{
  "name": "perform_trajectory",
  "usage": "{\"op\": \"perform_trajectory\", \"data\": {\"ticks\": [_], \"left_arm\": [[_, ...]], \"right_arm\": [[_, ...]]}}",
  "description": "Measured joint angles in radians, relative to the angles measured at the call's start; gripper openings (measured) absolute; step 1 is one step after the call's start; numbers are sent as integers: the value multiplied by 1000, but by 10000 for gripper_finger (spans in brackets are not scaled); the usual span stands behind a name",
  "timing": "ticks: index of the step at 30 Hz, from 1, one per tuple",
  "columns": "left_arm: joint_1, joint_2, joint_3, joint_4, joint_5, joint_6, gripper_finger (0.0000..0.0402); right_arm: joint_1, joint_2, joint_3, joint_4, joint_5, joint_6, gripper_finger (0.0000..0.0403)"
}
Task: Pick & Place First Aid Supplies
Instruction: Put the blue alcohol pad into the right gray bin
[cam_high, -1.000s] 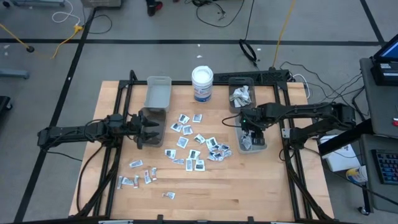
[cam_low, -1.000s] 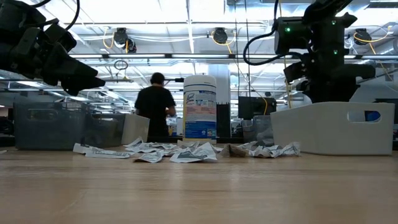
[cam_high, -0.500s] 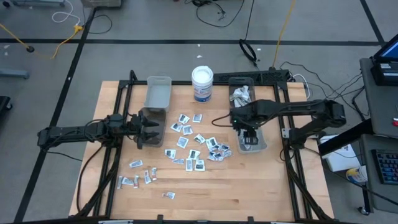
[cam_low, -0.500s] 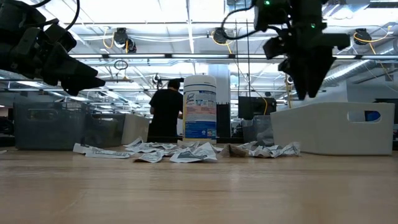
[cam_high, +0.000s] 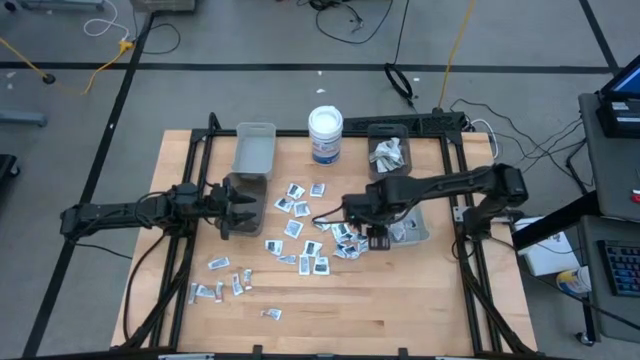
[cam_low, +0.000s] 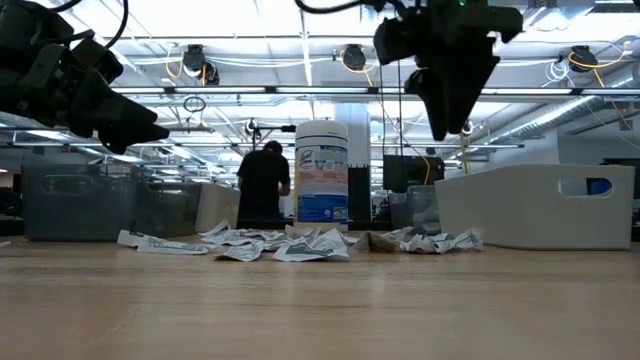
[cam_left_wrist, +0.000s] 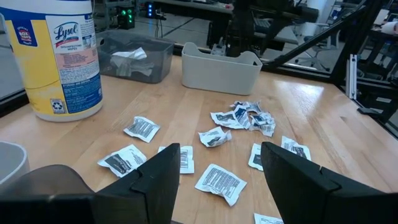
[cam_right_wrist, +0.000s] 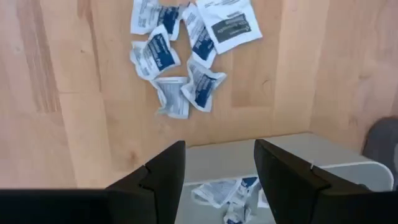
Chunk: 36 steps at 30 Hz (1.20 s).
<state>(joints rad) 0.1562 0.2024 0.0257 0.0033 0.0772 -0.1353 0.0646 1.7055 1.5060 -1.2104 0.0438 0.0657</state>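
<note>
Robotics lab: floor cables (cam_high: 345, 18), ceiling ducts (cam_low: 560, 110)

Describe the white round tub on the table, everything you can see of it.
The tub is a white plastic canister with a white lid, standing upright at the table's far edge between the two far bins. Its label is blue and yellow and reads Lysol. No gripper touches it; the nearest packets lie apart from it.
</note>
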Motion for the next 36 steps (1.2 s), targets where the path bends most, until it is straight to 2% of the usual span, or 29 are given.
{"op": "perform_trajectory", "data": {"ticks": [8, 20, 36], "left_arm": [[0, 0, 0, 0, 0, 0, 230], [0, 0, 0, 0, 0, 0, 230], [0, 0, 0, 0, 0, 0, 230]], "right_arm": [[72, 55, 50, -12, -72, 108, 184], [156, 61, -122, 183, -69, 162, 174], [158, 264, -131, 216, -26, 157, 171]]}}
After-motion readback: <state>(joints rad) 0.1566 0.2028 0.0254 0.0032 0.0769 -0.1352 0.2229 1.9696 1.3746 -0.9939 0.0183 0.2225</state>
